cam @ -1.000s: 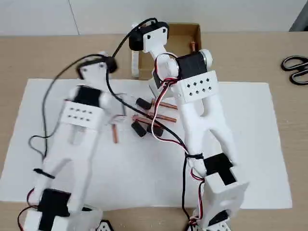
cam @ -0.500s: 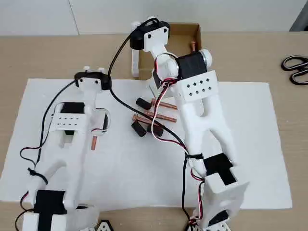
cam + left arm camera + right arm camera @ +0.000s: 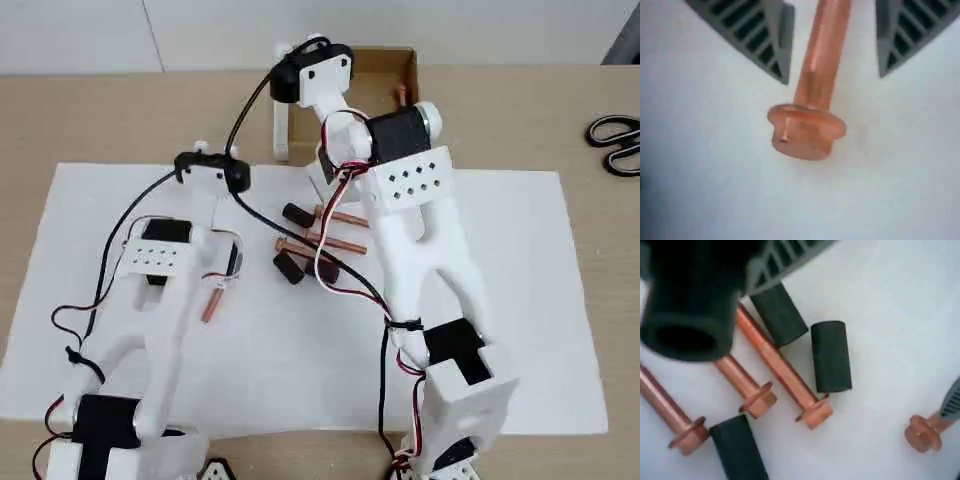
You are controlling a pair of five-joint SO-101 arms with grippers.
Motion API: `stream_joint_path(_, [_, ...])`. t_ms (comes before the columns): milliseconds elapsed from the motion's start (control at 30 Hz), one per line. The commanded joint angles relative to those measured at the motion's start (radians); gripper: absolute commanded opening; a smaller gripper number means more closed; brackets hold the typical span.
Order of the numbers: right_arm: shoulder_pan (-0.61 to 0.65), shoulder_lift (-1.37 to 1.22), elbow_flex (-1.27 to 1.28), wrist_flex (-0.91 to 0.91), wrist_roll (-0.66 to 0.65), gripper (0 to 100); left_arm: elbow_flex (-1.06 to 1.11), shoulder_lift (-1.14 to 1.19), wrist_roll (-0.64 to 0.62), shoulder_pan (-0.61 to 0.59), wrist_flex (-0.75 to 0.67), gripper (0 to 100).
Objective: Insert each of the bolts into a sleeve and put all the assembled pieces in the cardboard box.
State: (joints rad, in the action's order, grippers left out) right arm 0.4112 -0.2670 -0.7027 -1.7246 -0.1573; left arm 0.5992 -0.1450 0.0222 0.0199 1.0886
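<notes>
My left gripper (image 3: 832, 65) is open around a copper bolt (image 3: 821, 65), whose flanged head (image 3: 806, 131) lies on the white paper. From above, that bolt (image 3: 212, 300) lies tilted left of the loose pile. My right gripper (image 3: 320, 188) is shut on a black sleeve (image 3: 687, 305), held above the pile with its bore facing the camera. On the paper lie loose bolts (image 3: 340, 217) (image 3: 782, 375) and black sleeves (image 3: 288, 268) (image 3: 830, 356). The cardboard box (image 3: 385, 65) stands at the far edge, with a copper piece (image 3: 401, 97) by its right wall.
White paper (image 3: 500, 300) covers the middle of the wooden table. Black scissors (image 3: 615, 140) lie at the far right. The left arm's bolt (image 3: 922, 432) and one finger (image 3: 952, 401) show at the edge of the right wrist view.
My left arm has drawn back and left from the pile with the bolt, then turned, so the bolt now tilts. The right arm has kept still.
</notes>
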Motion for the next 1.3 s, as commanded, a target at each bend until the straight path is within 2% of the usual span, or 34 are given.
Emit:
stream_joint_path(0, [0.008, 0.079, -0.005, 0.008, 0.011, 0.4, 0.008, -0.006, 0.029, 0.005, -0.017, 11])
stream_joint_path(300, [0.044, 0.079, -0.005, 0.008, 0.011, 0.4, 0.012, -0.006, 0.043, 0.009, -0.031, 11])
stream_joint_path(533, [0.044, 0.079, -0.005, 0.008, 0.011, 0.4, 0.03, -0.006, 0.043, 0.064, -0.054, 11])
stream_joint_path(867, [0.041, 0.079, -0.006, 0.008, 0.011, 0.4, 0.016, 0.133, 0.04, 0.058, -0.081, 11])
stream_joint_path(1133, [0.039, 0.079, -0.006, 0.008, 0.011, 0.4, -0.041, 0.143, 0.037, 0.057, -0.075, 11])
stream_joint_path(1267, [0.039, 0.079, -0.006, 0.008, 0.011, 0.4, -0.048, 0.146, 0.037, 0.057, -0.078, 8])
